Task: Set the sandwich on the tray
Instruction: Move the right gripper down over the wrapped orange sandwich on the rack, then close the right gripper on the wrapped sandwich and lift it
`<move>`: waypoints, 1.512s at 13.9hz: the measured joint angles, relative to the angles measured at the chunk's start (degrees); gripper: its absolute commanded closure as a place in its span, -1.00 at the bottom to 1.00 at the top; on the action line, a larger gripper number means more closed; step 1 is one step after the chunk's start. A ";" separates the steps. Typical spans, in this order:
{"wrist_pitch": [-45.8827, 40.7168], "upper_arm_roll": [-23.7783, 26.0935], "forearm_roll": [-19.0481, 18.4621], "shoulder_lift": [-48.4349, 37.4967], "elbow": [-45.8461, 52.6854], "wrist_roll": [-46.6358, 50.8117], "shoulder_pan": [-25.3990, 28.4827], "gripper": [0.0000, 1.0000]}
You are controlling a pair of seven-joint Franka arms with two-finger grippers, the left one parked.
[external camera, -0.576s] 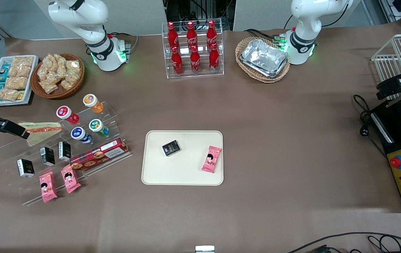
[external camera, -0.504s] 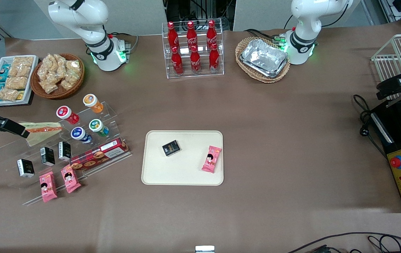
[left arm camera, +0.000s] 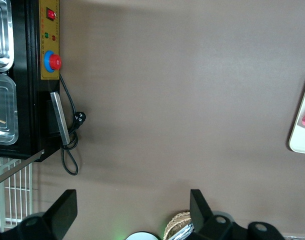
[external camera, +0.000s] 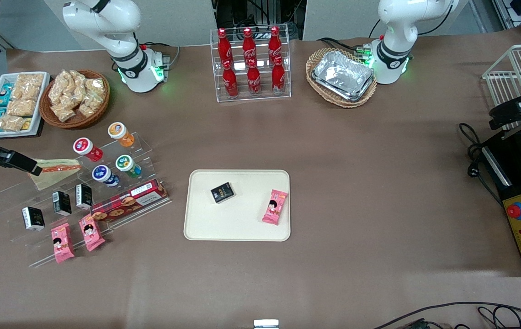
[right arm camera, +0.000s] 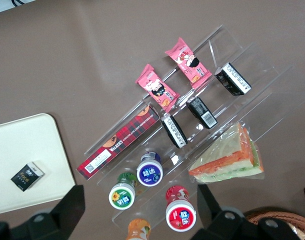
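Note:
The sandwich (external camera: 55, 172), a clear-wrapped wedge with an orange and green stripe, lies on an upper step of the clear acrylic stand (external camera: 151, 148) toward the working arm's end of the table; it also shows in the right wrist view (right arm camera: 227, 157). The cream tray (external camera: 242, 226) sits mid-table, holding a small black box (external camera: 222, 192) and a pink snack packet (external camera: 274, 207); its corner shows in the right wrist view (right arm camera: 27, 145). My gripper (external camera: 26, 166) hovers above the stand beside the sandwich, apart from it. In the right wrist view the gripper (right arm camera: 140, 195) is open and empty, its jaws wide apart over the small bottles.
The stand also holds several small capped bottles (external camera: 100, 151), black boxes (external camera: 61, 203), a red plaid biscuit box (external camera: 128, 203) and two pink packets (external camera: 75, 237). A snack basket (external camera: 75, 98), a white snack tray (external camera: 13, 103), a cola rack (external camera: 250, 64) and foil trays (external camera: 342, 75) stand farther from the camera.
My gripper has shifted slightly away from the front camera, still beside the sandwich. The sandwich and tray have not moved.

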 measured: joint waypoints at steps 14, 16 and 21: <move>-1.26 -8.47 -3.30 0.10 -0.44 38.24 -5.52 -1.00; -1.20 -8.49 -3.08 0.93 -1.46 40.54 -7.33 -1.00; 8.56 -7.98 -2.25 1.76 -11.43 47.15 -7.26 -1.00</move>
